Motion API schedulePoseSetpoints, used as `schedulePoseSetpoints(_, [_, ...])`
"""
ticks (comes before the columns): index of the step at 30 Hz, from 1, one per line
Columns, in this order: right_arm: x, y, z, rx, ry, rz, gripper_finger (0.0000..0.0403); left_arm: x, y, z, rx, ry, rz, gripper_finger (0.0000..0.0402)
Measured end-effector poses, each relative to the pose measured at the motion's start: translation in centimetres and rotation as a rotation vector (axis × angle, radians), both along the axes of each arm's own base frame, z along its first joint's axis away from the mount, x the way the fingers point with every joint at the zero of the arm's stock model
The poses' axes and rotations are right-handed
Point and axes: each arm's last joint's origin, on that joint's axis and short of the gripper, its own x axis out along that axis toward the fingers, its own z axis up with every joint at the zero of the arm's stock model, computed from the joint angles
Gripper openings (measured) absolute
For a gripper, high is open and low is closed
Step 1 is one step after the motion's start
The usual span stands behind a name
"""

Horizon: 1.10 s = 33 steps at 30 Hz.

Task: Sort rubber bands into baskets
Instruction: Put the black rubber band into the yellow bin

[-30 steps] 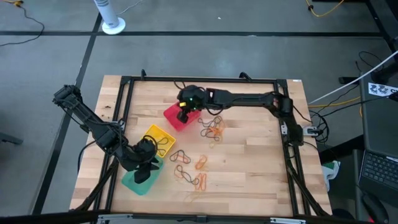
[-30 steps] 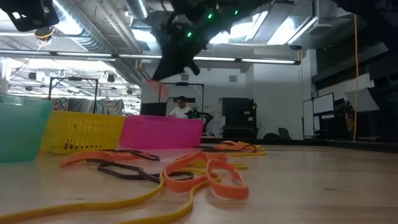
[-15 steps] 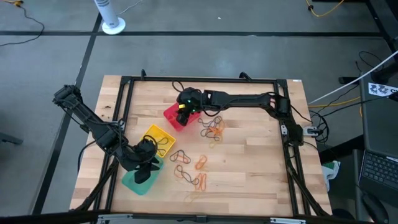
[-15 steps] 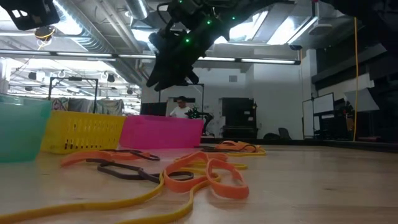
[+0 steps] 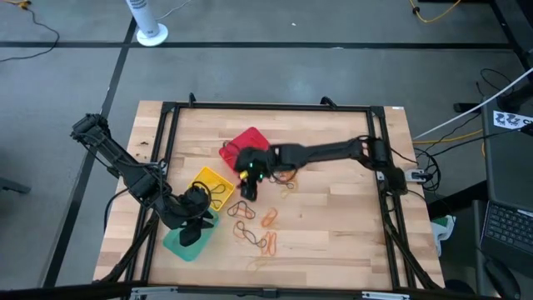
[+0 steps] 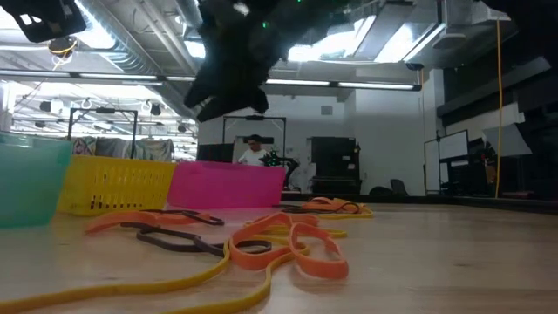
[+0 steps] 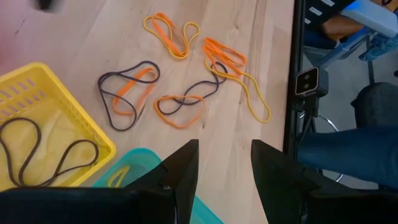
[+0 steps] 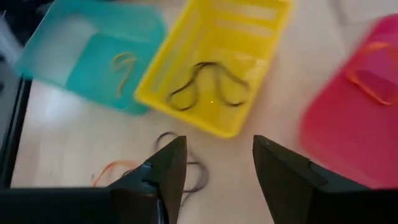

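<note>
Three baskets stand in a row on the wooden table: red [image 5: 246,147], yellow [image 5: 213,187] and teal [image 5: 185,243]. The red basket holds an orange rubber band [image 8: 372,81], the yellow one dark bands [image 8: 208,84], and the teal one a yellowish band [image 8: 124,65]. Loose orange, dark and yellowish rubber bands [image 5: 260,227] lie flat on the table to the right of the baskets. My right gripper [image 5: 247,183] hangs open above the table between the red and yellow baskets, over a dark band [image 8: 180,155]. My left gripper [image 5: 193,230] hovers open over the teal basket.
More bands [image 5: 287,171] lie in a cluster right of the red basket. A black metal frame [image 5: 385,179] runs around the table's edges. In the low view, tangled orange and yellow bands [image 6: 279,244] lie close to the camera. Bare wood [image 5: 341,225] lies on the right half.
My right gripper has opened above the red basket. It has then swung toward the table's near edge, and now stands over the bare table beside the yellow basket. My left arm has kept still.
</note>
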Motion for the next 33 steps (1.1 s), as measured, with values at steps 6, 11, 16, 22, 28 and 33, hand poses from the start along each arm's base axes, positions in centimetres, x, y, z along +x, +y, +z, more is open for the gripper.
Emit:
schedulePoseSetpoints(6, [-0.1, 4.4, -0.7, -0.158, -0.001, 0.047, 0.0182, 0.0, 0.0, 0.0, 0.016, -0.003, -0.018, 0.0143])
schedulePoseSetpoints(11, [0.3, 6.3, -3.2, -0.203, 0.034, 0.078, 0.0182, 0.0, 0.0, -0.1, 0.022, 0.002, -0.02, 0.0143])
schedulePoseSetpoints(16, [0.8, 6.5, -6.0, -0.205, 0.091, 0.079, 0.0182, 0.0, 0.0, -0.1, 0.02, -0.001, -0.02, 0.0143])
schedulePoseSetpoints(22, [1.2, 6.1, -8.3, -0.199, 0.14, 0.064, 0.0182, 0.0, 0.0, -0.1, 0.018, -0.002, -0.02, 0.0143])
schedulePoseSetpoints(28, [1.4, 6.2, -10.2, -0.202, 0.18, 0.066, 0.0182, 0.0, 0.0, -0.1, 0.018, -0.002, -0.019, 0.0143])
schedulePoseSetpoints(33, [1.4, 6.2, -10.4, -0.201, 0.179, 0.066, 0.0181, 0.0, 0.0, -0.1, 0.017, -0.002, -0.018, 0.0143])
